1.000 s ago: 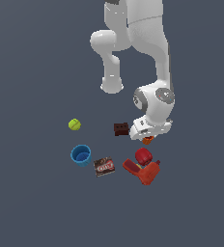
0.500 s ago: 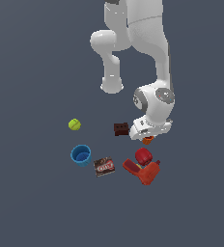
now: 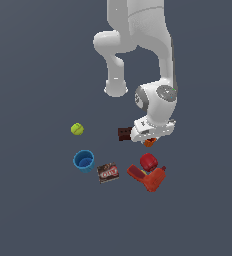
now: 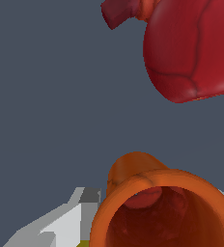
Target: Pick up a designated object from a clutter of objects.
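1. One small orange cup (image 4: 164, 212) fills my wrist view, mouth open; outside it (image 3: 149, 143) barely peeks from under the gripper (image 3: 150, 136).
2. The jaws grip it.
3. Only outside shows the blue cup (image 3: 83, 161) and ball (image 3: 77, 129).
4. Dark grey floor (image 3: 33, 210) lies everywhere.

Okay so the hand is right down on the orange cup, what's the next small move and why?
Probably keep lifting the orange cup, since the gripper holds it already. The wrist view shows the cup's open mouth right against a finger, and the exterior view has the hand low over it. The red apple-like ball sits close, so lift straight up.
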Action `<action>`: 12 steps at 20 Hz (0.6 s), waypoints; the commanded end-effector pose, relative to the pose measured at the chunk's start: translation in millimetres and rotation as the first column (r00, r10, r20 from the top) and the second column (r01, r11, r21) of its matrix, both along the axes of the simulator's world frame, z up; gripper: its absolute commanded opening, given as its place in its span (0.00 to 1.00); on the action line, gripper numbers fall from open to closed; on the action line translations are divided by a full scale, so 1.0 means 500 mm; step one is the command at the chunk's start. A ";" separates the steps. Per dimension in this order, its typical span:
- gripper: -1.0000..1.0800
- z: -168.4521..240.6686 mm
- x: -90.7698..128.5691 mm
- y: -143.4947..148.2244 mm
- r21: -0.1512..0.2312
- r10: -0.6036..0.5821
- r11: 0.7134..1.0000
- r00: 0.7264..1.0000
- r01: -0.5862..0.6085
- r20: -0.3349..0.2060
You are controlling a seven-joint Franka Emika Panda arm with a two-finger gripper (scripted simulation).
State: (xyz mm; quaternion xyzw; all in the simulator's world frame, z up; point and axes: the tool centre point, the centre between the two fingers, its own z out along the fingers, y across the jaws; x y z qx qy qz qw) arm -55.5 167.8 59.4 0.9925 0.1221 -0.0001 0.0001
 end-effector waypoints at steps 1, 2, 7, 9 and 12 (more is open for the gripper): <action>0.00 0.022 -0.003 -0.021 0.000 0.000 1.000 1.000 0.000 0.001; 0.00 0.033 -0.004 -0.030 0.000 0.000 1.000 1.000 0.000 0.001; 0.00 0.096 -0.015 -0.090 0.000 0.000 1.000 1.000 0.000 0.001; 0.00 0.126 -0.019 -0.119 0.001 0.000 1.000 1.000 0.000 0.001; 0.00 0.174 -0.027 -0.163 0.002 0.000 1.000 1.000 0.000 0.001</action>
